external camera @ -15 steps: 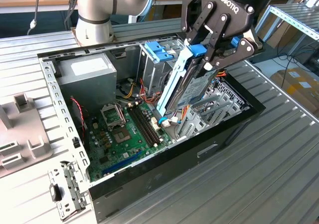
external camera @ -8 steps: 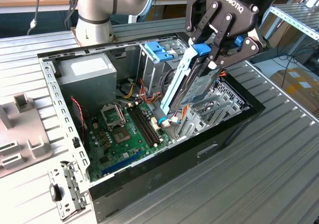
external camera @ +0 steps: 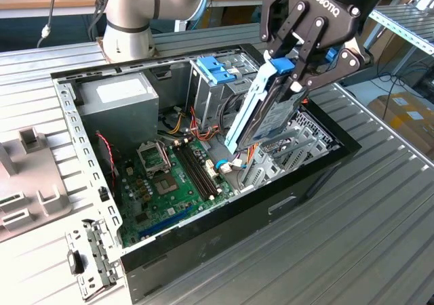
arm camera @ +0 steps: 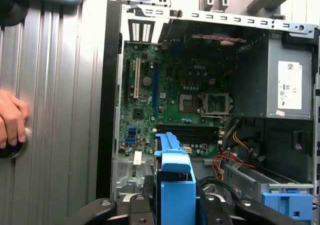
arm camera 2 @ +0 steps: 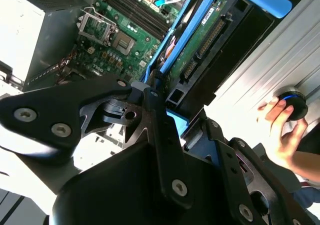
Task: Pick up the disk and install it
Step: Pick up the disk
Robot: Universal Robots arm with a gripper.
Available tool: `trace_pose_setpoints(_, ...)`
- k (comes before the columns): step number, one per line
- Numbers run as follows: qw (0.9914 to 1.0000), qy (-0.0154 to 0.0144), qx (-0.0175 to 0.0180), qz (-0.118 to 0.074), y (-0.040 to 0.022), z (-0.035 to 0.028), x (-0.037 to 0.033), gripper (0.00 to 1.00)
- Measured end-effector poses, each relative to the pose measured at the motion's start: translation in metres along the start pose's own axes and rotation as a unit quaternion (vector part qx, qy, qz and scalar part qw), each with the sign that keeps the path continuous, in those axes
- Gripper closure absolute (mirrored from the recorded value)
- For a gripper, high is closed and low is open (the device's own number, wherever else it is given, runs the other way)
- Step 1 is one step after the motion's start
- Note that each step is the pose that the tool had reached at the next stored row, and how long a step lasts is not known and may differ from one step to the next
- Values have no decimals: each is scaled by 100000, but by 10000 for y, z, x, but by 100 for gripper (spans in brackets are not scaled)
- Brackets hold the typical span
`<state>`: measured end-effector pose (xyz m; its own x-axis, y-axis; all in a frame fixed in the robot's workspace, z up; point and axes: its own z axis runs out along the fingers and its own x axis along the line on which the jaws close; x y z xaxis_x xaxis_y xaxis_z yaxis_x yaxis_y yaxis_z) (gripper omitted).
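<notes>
Gripper (external camera: 293,71) pointing down above open computer case (external camera: 224,237), disk (external camera: 261,115) in its grip

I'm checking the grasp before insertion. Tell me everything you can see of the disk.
The disk is a flat rectangular drive with a dark body, framed by bright blue plastic rails. Its green circuit board shows in the second wrist view. It hangs nearly upright over the open computer case, held at its upper end by the shut jaws of the gripper.
</notes>
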<state>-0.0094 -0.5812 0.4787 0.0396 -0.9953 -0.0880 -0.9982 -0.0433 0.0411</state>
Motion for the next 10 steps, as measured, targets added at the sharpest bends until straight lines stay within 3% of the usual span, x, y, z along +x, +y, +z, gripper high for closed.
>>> trace_pose_setpoints(4, 100000, -5, -2, 1, -85, -3, 3, 63)
trace_pose_setpoints(10, 100000, -2, -3, -1, -163, -7, 6, 63)
